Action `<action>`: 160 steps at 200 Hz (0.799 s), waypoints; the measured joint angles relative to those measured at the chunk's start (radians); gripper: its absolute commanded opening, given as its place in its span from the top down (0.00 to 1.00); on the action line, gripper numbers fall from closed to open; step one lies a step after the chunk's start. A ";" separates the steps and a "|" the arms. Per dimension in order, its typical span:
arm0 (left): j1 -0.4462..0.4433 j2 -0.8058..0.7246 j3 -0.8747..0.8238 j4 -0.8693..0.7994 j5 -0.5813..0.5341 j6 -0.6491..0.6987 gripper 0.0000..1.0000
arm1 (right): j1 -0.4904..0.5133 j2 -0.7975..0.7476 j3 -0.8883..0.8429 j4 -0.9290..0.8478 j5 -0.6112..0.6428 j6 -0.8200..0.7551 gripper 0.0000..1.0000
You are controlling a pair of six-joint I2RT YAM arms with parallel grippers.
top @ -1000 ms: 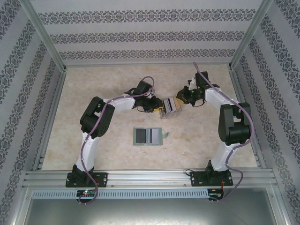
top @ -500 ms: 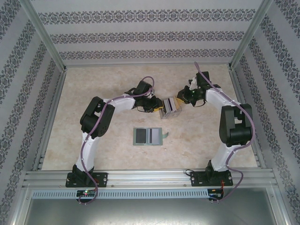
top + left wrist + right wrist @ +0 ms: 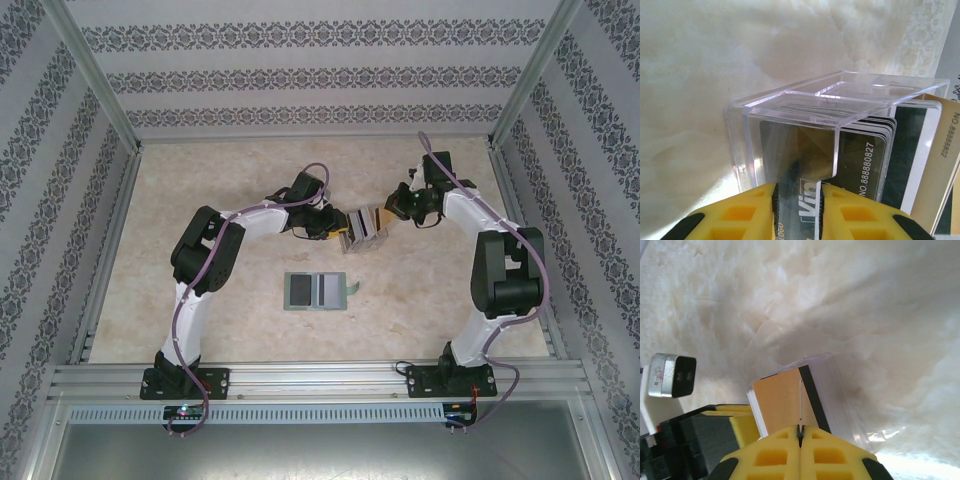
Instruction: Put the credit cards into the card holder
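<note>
Your right gripper (image 3: 800, 432), pressed together, apparently pinches a thin plastic card (image 3: 800, 397) edge-on at its fingertips; left gripper (image 3: 799, 200) clamps the clear plastic box (image 3: 790, 120).

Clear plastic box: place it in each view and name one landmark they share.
Top external: clear plastic box mid-table, beyond the card holder.
Left wrist: centre, cards standing inside.
Right wrist: lower centre-right, beside the cards.
Shared landmark: tan card.

Top camera overlooks the whole table (image 3: 200, 180) from behind; both wrist cameras closely face the clear box (image 3: 790, 107).
</note>
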 measured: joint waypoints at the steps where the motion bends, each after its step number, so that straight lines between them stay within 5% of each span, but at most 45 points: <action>1: 0.000 0.000 0.000 0.000 0.000 0.000 0.73 | 0.000 -0.002 0.000 -0.001 0.004 -0.001 0.98; 63: 0.000 0.000 0.000 0.000 0.000 0.009 0.73 | 0.056 -0.167 -0.013 -0.002 0.106 -0.094 1.00; 108: 0.000 0.000 -0.001 0.000 0.000 0.011 0.73 | 0.185 -0.130 -0.010 0.000 0.153 -0.154 1.00; 160: 0.000 -0.001 -0.003 0.003 0.000 0.011 0.73 | 0.162 -0.101 -0.011 -0.010 0.219 -0.173 1.00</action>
